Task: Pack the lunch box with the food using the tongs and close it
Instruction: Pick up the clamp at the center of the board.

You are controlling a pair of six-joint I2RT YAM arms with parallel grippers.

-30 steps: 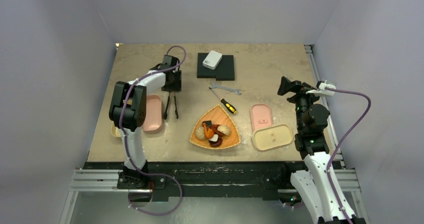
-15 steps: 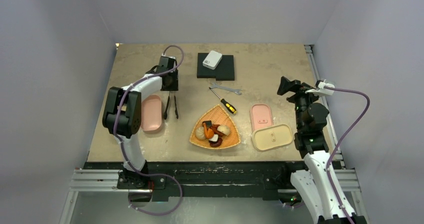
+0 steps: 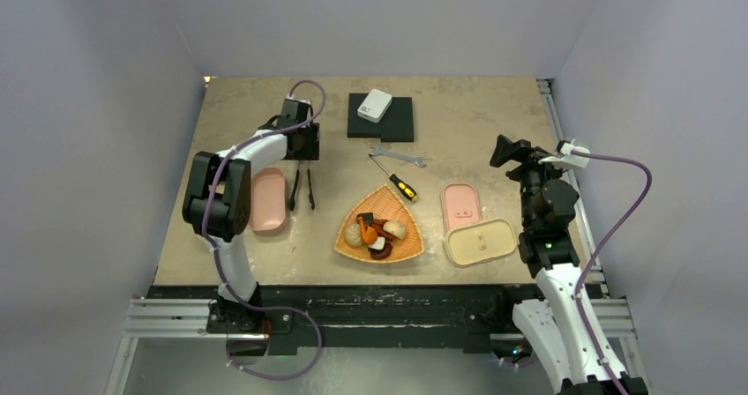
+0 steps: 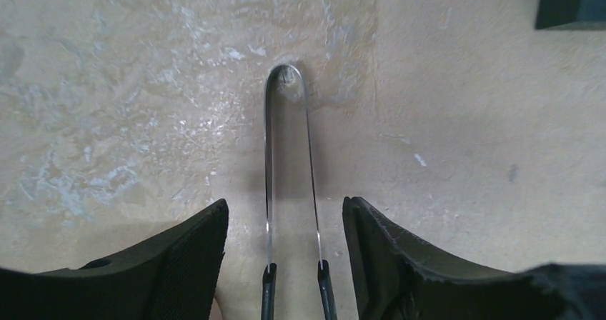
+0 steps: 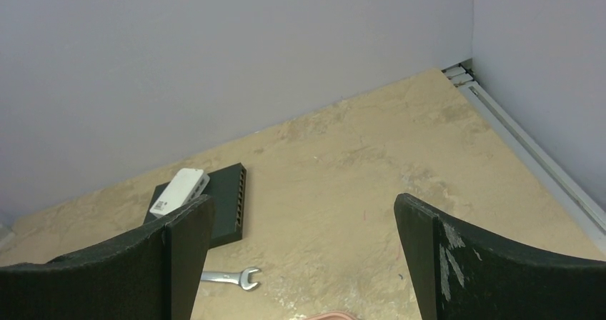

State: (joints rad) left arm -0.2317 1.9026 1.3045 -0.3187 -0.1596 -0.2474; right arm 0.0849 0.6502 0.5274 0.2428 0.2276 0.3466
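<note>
On the left side of the table (image 3: 494, 113), the left gripper (image 4: 284, 207) hung low over the tongs (image 4: 269, 291), near their joined end. Its two fingers (image 4: 193, 256) stood apart, one on each side of the tongs, and did not touch them. A second before, the gripper was in almost the same spot. But the elbow of the left arm (image 3: 216, 201) had been further right and had covered more of the pink lunch box (image 3: 267, 198). Now the elbow had slid a bit to the left. The tongs had not moved. They lay flat on the table just beside the pink lunch box, with their two thin arms apart and nothing between them. The food (image 3: 377, 234) sat in the basket (image 3: 385, 199) in the middle, just as before. The right gripper (image 5: 300, 213) was wide open, up in the air on the right side, and it had not moved.
</note>
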